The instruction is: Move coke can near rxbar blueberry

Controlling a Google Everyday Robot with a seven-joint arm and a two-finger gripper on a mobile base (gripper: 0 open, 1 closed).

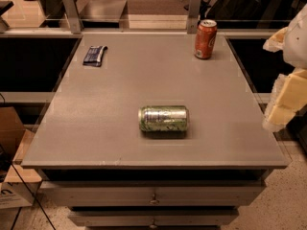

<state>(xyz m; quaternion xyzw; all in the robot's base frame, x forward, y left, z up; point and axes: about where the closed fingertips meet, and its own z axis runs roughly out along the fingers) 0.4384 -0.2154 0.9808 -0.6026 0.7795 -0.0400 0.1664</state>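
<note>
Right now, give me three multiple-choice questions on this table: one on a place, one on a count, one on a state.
1. Where on the table is the rxbar blueberry? A far left corner; B near right corner; C centre.
2. How many cans are there? A one; B two; C three.
3. How is the green can? A upright; B on its side; C stacked on another can.
Key: 1 A, it lies at the far left. 2 B, the coke can and the green can. 3 B, it lies sideways mid-table; the gripper is off the right edge, apart from it.
</note>
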